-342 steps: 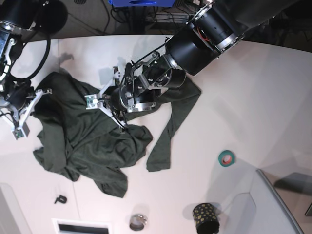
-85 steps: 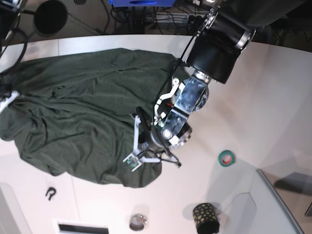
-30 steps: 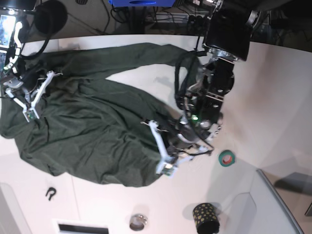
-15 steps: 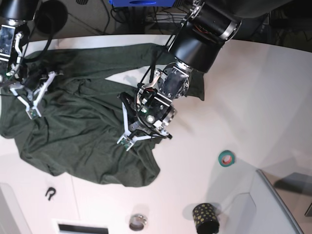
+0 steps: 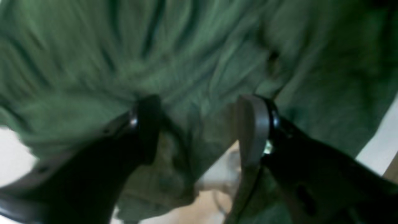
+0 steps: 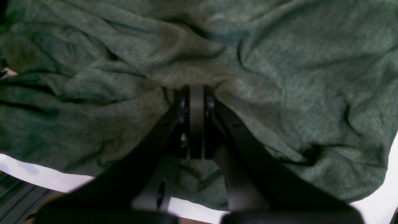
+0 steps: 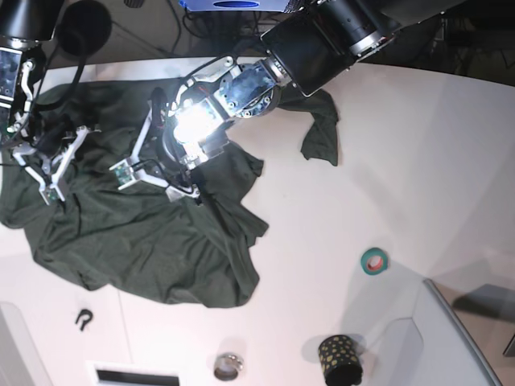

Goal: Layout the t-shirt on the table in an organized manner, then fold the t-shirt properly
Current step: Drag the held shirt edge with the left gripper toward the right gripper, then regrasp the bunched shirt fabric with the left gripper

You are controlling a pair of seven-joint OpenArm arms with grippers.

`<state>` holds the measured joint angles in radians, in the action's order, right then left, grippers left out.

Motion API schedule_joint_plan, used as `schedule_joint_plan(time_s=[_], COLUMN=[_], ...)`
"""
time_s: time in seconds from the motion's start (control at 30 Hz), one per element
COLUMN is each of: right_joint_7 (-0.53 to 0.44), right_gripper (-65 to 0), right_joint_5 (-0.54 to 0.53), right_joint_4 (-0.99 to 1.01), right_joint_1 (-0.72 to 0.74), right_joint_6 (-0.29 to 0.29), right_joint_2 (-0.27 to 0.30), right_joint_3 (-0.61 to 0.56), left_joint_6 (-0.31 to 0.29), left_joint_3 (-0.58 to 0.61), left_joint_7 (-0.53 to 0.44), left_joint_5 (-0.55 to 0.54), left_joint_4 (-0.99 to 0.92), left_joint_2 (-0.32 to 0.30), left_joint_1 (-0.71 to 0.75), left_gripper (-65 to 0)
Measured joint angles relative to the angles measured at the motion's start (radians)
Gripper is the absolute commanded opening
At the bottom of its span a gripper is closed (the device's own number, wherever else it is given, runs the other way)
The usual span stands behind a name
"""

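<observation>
step: spreading t-shirt (image 7: 153, 233) on tabletop (image 7: 418, 161) | left tool (image 5: 199, 130) spread, empty | right tool (image 6: 196, 124) pinching t-shirt | next: regrip hem, pull flat

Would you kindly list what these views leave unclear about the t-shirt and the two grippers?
- Left wrist view: motion blur smears the t-shirt; the left gripper is open.
- Base view: glare on that arm hides the cloth beneath.
- Right wrist view: the shut right gripper may pinch fabric; its own fingers hide this.
</observation>
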<state>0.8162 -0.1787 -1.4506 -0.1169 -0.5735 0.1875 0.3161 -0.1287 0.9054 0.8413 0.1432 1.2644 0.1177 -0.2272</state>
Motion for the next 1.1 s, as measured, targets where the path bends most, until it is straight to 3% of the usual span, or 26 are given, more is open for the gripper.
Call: schedule_joint_plan(time_s=[0.1, 0.2, 0.43, 0.6, 0.8, 1.1], right_joint_7=[0.000, 0.000, 0.000, 0.000, 0.000, 0.000], right_gripper=[-65.0, -65.0, -65.0, -65.0, -65.0, -65.0], right_joint_5=[0.000, 0.000, 0.000, 0.000, 0.000, 0.000], right_joint_4=[0.000, 0.001, 0.001, 0.001, 0.001, 0.001], right_joint_1=[0.000, -0.001, -0.001, 0.000, -0.003, -0.006], right_joint_6=[0.000, 0.000, 0.000, 0.000, 0.000, 0.000], right_joint_2=[0.000, 0.000, 0.002, -0.003, -0.003, -0.003], right_joint_3=[0.000, 0.001, 0.002, 0.000, 0.000, 0.000], left_joint_6=[-0.002, -0.002, 0.005, 0.001, -0.001, 0.002], left_joint_3=[-0.032, -0.144, -0.405, -0.424, -0.425, -0.426], left_joint_7=[0.005, 0.054, 0.056, -0.006, -0.010, -0.011], left_joint_5=[-0.005, -0.008, -0.003, -0.032, -0.250, -0.279], left_joint_4=[0.109, 0.215, 0.213, 0.151, 0.073, 0.069], left_joint_2=[-0.029, -0.072, -0.095, -0.087, -0.093, -0.104], left_joint_1=[0.038, 0.111, 0.175, 0.172, 0.143, 0.122], left_gripper=[-25.3, -26.3, -38.0, -38.3, -38.2, -38.2])
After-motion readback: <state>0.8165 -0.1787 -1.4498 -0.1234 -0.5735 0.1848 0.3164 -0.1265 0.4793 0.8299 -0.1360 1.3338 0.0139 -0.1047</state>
